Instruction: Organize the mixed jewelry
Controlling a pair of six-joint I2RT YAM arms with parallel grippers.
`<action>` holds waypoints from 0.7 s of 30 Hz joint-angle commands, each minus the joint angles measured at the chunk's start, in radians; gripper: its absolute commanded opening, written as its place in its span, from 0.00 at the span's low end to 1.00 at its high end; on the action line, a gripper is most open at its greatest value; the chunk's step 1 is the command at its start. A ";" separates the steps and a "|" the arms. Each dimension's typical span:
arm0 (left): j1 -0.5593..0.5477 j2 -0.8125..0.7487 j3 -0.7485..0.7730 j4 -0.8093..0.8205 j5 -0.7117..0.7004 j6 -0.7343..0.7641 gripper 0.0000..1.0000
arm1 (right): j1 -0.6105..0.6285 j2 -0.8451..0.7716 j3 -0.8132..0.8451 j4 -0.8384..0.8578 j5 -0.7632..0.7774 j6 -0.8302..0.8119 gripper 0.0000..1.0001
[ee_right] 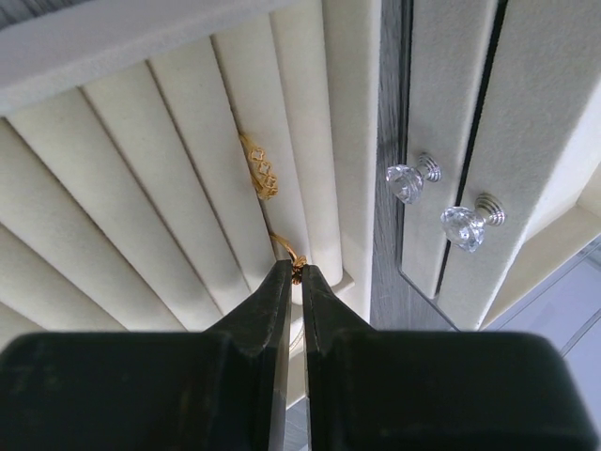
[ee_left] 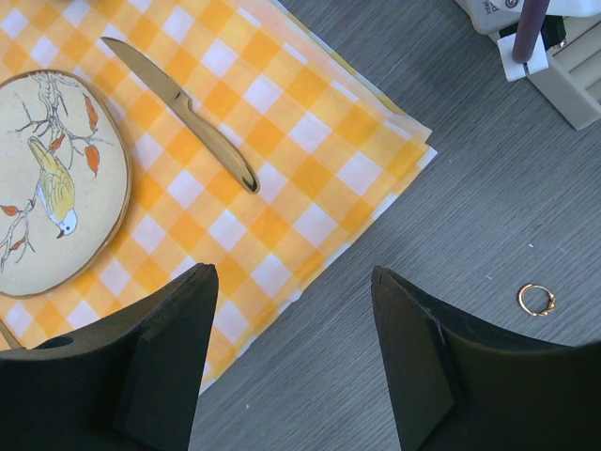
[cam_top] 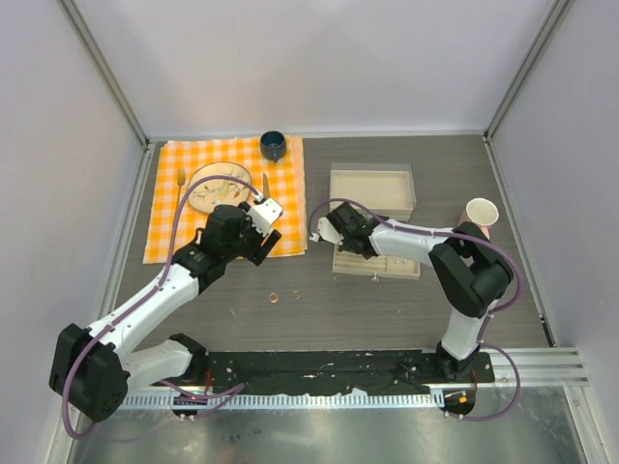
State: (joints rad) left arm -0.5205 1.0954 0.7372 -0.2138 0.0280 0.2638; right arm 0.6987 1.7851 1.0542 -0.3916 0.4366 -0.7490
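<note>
The mixed jewelry shows as small gold rings. Two rings point(cam_top: 274, 297) point(cam_top: 296, 294) lie loose on the dark table; one ring point(ee_left: 536, 299) shows at the right of the left wrist view. My left gripper point(ee_left: 293, 272) hovers open over bare table at the corner of the checked cloth point(ee_left: 282, 141), holding nothing. My right gripper point(ee_right: 299, 268) is shut on the ornate top of a gold ring point(ee_right: 289, 250) lodged in a slot of the beige ring tray point(ee_right: 141, 188). Another gold ring point(ee_right: 261, 171) sits further along the same slot.
A bird plate point(cam_top: 218, 184), a knife point(ee_left: 183, 99) and a fork lie on the orange cloth, with a blue cup point(cam_top: 273, 145) behind. A beige open box point(cam_top: 372, 188) stands behind the tray point(cam_top: 401, 269). A pink cup point(cam_top: 481, 215) is at right. Crystal knobs point(ee_right: 406, 181) sit on one side of the tray.
</note>
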 commanded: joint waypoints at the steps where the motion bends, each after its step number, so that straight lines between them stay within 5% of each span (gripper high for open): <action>1: 0.007 -0.023 -0.001 0.033 0.018 -0.012 0.71 | 0.007 0.011 0.001 0.004 -0.003 0.008 0.11; 12: 0.008 -0.031 0.002 0.030 0.018 -0.018 0.71 | 0.007 -0.049 0.052 -0.049 0.037 0.036 0.44; 21: 0.017 -0.058 0.002 0.017 0.026 -0.024 0.72 | 0.005 -0.138 0.125 -0.138 0.001 0.091 0.52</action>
State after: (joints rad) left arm -0.5156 1.0702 0.7372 -0.2146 0.0292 0.2604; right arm 0.6991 1.7359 1.1069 -0.4774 0.4591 -0.7006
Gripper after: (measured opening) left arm 0.709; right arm 0.516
